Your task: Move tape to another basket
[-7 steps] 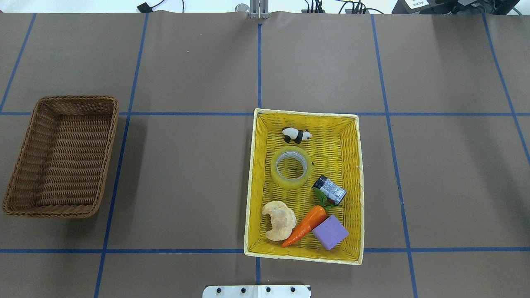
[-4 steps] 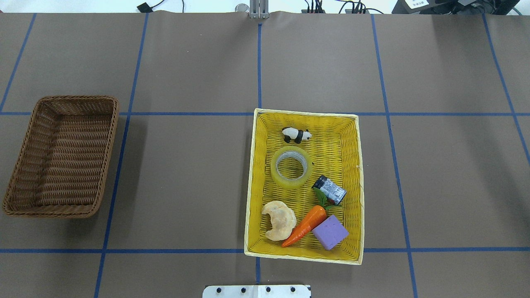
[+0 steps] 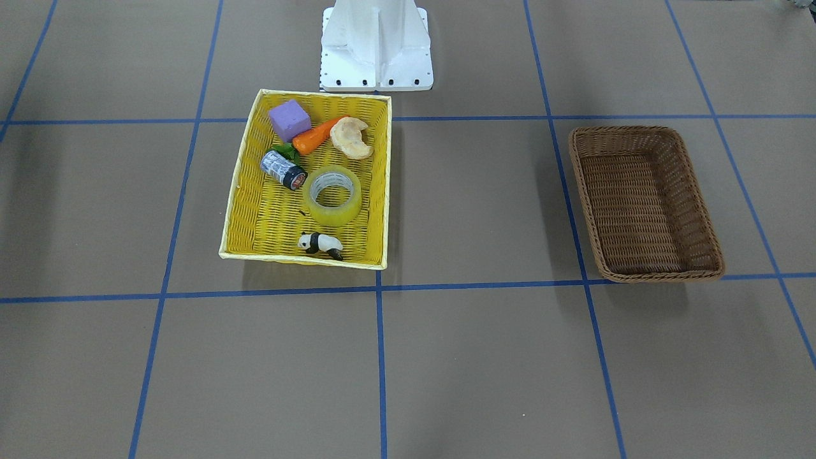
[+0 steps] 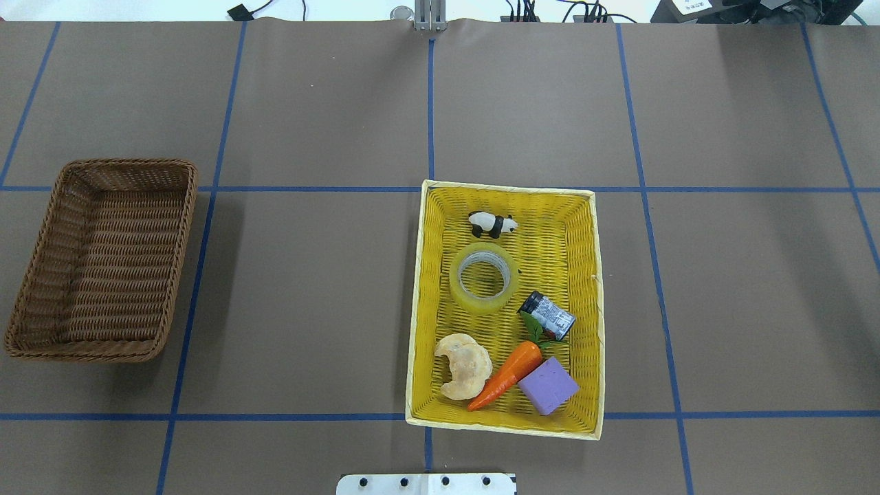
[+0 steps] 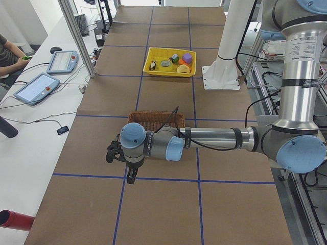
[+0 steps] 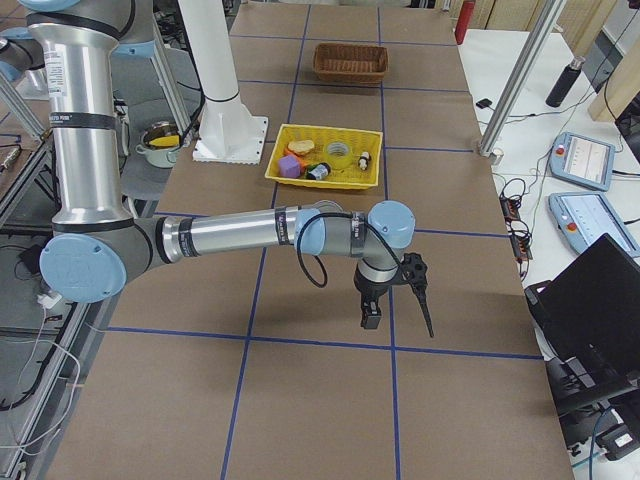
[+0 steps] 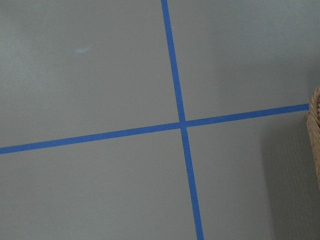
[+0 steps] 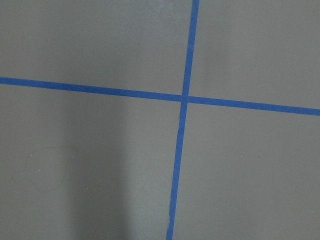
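Plainly, facing the robot, the tape [image 3: 334,215] lies flat, hole up, on the floor of the yellow basket [image 3: 239,182], a rectangular tray of tight glossy weave with a pale rim. The roll is a thick translucent yellow ring around a pale core. A small black-and-white panda [image 3: 320,244] stands at its six o'clock. A grey-and-black can [image 3: 282,170] lies on its side just beside the roll at ten o'clock. Towards twelve o'clock lie a crusty pale croissant [image 3: 351,137], a smooth orange carrot [image 3: 313,136] and a matte purple cube [image 3: 289,120]. The brown basket [image 3: 637,210], coarse dark wicker with sloped sides and rounded corners, sits well apart at three o'clock of the yellow one. Both rest on the bench [image 3: 484,357], flat brown paper crossed by blue lines [image 3: 378,287].

From overhead, the brown basket is at nine o'clock of the yellow one, the panda at the roll's twelve and the can at its four.

From the bench's left end, the left end effector [image 5: 122,166] hangs over bare paper at seven o'clock of the brown basket, on the silver tube of the left arm [image 5: 214,138]. Its fingers stand wide open.

From the right end, the right end effector [image 6: 398,322] hangs at five o'clock of the yellow basket on the right arm [image 6: 230,235]. It is wide open too.

On the left wrist camera, two blue lines cross on matte paper, with a sliver of wicker at three o'clock.

On the right wrist camera, only paper and a crossing show.
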You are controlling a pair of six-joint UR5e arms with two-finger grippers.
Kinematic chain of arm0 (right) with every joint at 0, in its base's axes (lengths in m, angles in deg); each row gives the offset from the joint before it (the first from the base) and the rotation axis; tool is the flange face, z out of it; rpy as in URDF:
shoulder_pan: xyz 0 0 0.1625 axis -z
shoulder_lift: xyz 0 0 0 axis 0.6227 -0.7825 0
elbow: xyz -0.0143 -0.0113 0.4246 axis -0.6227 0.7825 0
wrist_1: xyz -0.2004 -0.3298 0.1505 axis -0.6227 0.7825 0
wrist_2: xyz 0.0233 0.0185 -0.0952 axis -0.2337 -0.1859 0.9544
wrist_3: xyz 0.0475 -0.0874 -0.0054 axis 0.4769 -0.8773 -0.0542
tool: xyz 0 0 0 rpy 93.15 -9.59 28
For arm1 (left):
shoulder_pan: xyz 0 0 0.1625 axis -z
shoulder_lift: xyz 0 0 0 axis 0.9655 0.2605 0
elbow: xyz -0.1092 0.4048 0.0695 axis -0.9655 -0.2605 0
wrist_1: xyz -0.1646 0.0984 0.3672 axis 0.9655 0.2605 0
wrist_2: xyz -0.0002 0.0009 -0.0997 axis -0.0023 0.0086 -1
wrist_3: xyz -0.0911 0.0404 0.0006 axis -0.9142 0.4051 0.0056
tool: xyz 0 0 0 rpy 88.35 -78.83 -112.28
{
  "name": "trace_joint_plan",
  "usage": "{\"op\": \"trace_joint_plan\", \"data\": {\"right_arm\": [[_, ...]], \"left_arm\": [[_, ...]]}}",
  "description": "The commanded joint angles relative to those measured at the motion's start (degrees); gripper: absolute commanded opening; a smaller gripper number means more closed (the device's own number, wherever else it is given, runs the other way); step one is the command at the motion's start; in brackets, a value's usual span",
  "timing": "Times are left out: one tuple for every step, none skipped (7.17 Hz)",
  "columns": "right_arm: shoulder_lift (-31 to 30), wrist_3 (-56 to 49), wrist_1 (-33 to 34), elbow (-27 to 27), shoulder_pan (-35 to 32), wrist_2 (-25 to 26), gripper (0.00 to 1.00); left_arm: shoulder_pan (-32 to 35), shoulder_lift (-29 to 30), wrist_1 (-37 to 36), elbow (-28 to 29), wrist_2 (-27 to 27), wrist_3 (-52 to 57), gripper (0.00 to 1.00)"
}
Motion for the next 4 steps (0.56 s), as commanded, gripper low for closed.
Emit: {"op": "trace_joint_plan", "data": {"right_arm": [[-0.88, 0.17, -4.69, 0.78, 0.15, -0.29, 1.0], [-0.98, 0.26, -4.9, 0.87, 0.93, -0.38, 1.0], [-0.98, 0.26, -5.07, 0.52, 0.94, -1.95, 1.0], [-1.07, 0.26, -5.08, 0.78, 1.46, -2.4, 1.0]], "left_arm": [[-0.42, 0.01, -0.02, -0.04, -0.04, 0.18, 0.99], [-1.2, 0.18, -0.02, 0.14, 0.39, 0.1, 0.99], [-1.21, 1.14, -0.28, 0.23, 0.48, -0.25, 0.99], [-1.38, 1.15, -0.2, 0.31, 0.48, -0.26, 0.99]]}}
